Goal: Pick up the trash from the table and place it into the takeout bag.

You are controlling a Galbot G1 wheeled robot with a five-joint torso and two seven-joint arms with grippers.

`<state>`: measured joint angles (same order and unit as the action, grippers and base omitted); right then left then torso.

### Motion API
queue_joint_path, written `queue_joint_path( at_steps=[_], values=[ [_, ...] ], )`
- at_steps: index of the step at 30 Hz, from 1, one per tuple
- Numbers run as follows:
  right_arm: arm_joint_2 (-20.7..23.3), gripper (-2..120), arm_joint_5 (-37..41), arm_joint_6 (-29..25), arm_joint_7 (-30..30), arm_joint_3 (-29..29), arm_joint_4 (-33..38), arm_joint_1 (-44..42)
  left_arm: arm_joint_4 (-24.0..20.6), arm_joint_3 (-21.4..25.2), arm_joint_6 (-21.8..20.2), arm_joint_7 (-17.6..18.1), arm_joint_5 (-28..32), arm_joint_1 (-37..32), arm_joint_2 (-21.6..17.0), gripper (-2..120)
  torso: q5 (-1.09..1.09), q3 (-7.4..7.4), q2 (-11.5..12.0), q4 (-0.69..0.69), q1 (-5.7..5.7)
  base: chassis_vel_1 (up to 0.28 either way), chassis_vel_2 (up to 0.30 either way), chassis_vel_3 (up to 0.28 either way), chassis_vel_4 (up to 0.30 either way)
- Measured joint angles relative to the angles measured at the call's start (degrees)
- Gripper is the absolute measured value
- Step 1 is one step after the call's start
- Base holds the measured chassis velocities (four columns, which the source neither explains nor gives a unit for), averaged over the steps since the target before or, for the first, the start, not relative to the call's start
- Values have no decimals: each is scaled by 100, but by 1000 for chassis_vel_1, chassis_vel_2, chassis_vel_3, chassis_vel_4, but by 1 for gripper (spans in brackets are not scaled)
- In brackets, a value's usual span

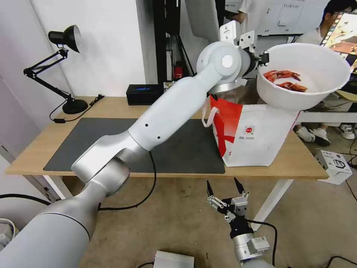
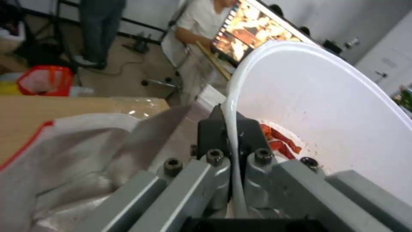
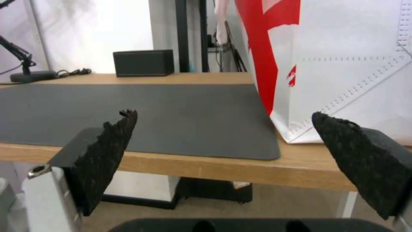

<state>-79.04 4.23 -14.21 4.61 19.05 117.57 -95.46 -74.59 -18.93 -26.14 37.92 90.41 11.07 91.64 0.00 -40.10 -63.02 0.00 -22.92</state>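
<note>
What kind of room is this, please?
Probably an office or lab workspace: a light-wood table with a desk lamp, and a monitor at a desk behind. The left end effector holds a white bowl.

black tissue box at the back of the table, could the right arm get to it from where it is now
Probably yes. The right claw hangs open below the table's front edge, and the dark mat between it and the black tissue box is bare. The takeout bag stands off to one side.

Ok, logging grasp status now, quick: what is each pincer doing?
Left pincer: shut on the rim of the white bowl, held above the takeout bag.
Right pincer: open, empty, below the table edge.
</note>
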Motion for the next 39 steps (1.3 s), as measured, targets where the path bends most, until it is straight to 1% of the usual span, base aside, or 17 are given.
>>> queue_joint_path(
  at_steps=[9,12,13,14,17,18,21,26,33,39],
  values=[
    [0,100,0,0,0,0,0,0,163,-105,320,287,6,27,-5,0,0,0,0,0,0,0,0,0,0],
    [0,100,0,0,0,0,-1,0,246,-210,508,550,-5,-6,-6,0,0,0,0,0,1,0,0,0,0],
    [0,100,0,0,0,0,0,0,268,-237,563,624,-15,-14,-5,0,0,0,0,0,0,0,0,0,0],
    [0,100,0,0,0,0,0,0,268,-237,563,624,-15,-14,-5,0,0,0,0,0,0,0,0,0,0],
    [0,100,0,0,0,0,0,0,327,-309,755,886,-27,-48,-5,0,0,0,0,0,1,0,0,0,0],
    [0,100,0,0,0,0,0,0,327,-309,755,886,-27,-48,-5,0,0,0,0,0,1,0,0,0,0],
    [0,100,0,0,0,0,0,0,355,-362,880,1067,-35,-117,-5,0,0,0,0,0,0,0,0,0,0],
    [0,100,0,0,0,0,0,0,366,-388,933,1144,-50,-161,-7,0,0,0,0,0,0,0,0,0,0],
    [0,100,0,0,0,0,0,0,294,-638,877,1214,-157,-370,-10,0,0,0,0,-1,0,0,0,0,0],
    [0,100,0,0,0,0,0,0,287,-731,819,1230,-258,-462,-11,0,0,0,0,-1,1,0,0,0,0]
  ],
)
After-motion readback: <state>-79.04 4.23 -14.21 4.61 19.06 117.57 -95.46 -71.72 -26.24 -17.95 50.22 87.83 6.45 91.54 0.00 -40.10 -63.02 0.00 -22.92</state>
